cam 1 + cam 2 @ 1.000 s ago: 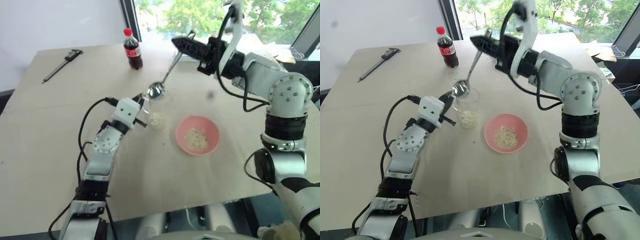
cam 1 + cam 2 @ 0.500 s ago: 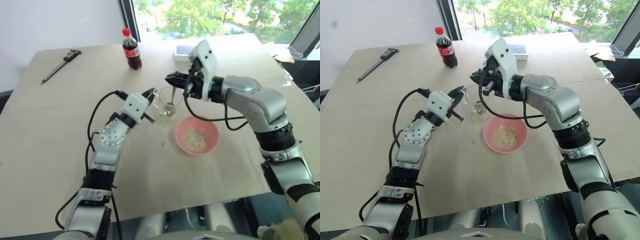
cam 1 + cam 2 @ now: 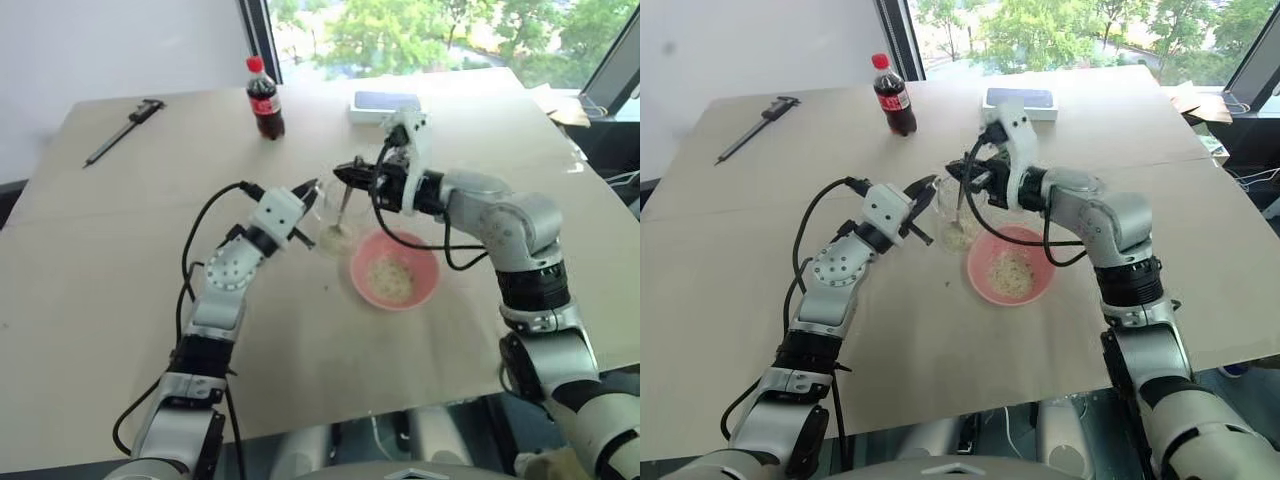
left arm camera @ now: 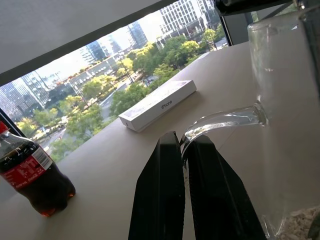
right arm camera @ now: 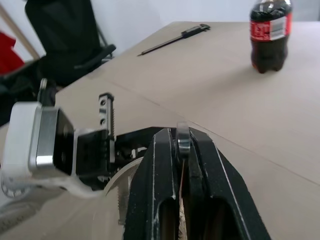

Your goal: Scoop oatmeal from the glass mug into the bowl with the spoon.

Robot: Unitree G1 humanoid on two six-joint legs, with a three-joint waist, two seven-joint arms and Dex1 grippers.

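Change since a second ago: the right gripper [image 3: 962, 169] has come down from high above the table [image 3: 760, 300], and the spoon [image 3: 342, 207], then hanging over the rim, now stands inside the glass mug [image 3: 953, 212] with its head low in the glass; the mug has shifted slightly toward the bowl [image 3: 1011, 266]. Right arm: reaches in from the right, forearm roughly level, fingers clamped on the spoon's handle top. Left arm: stretched forward from the lower left, left gripper [image 4: 183, 150] pinched shut on the mug's handle [image 4: 220, 120]. Oatmeal [image 4: 297, 220]: a low layer at the mug's bottom; a second heap lies in the pink bowl just right of the mug. Obscured: the spoon's head blurs through the glass, so whether it carries flakes cannot be told. Also present: cola bottle [image 3: 265, 98], caliper [image 3: 124, 127], white box [image 3: 385, 103].
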